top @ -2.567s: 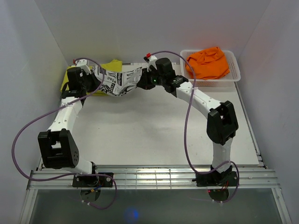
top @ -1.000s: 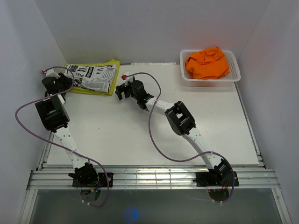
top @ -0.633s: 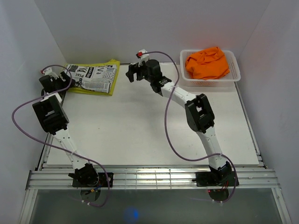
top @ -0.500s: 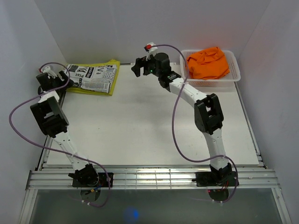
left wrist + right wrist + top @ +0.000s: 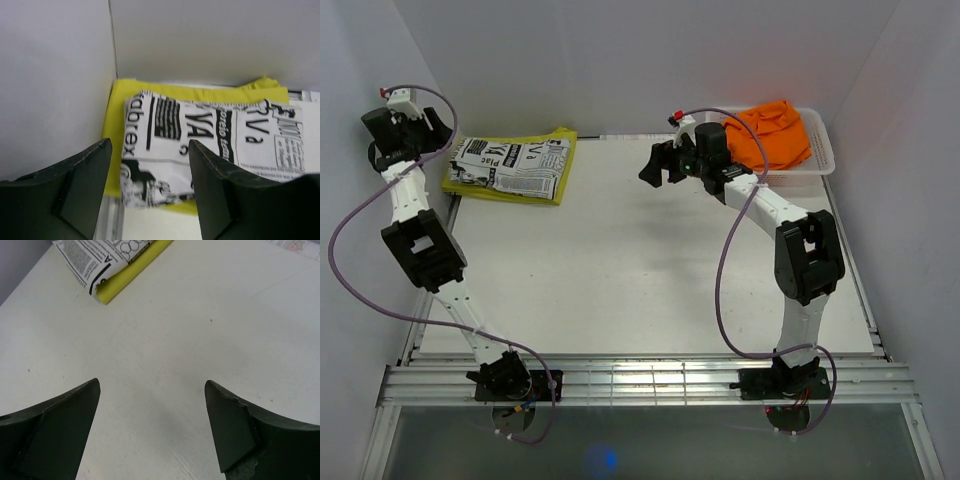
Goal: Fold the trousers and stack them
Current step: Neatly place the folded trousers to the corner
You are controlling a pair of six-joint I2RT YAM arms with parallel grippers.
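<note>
Trousers: print pair (image 5: pixel 512 167) folded atop yellow pair (image 5: pixel 558 137), worktop 10 o'clock; orange pair (image 5: pixel 767 133) heaped in basket (image 5: pixel 825 160), 1 o'clock. Soft, light, limp; probably best pinched at an upper fold. Left end effector (image 5: pixel 150 195) and right end effector (image 5: pixel 152 425) both gape wide, empty

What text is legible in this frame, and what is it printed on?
"abrex": sideways on the newspaper-print trousers.
"VA": large letters, same cloth.
"RVa": same cloth, as best it reads.
Fine column print there: too small to read.
No text shows on the yellow trousers, orange trousers or basket.
</note>
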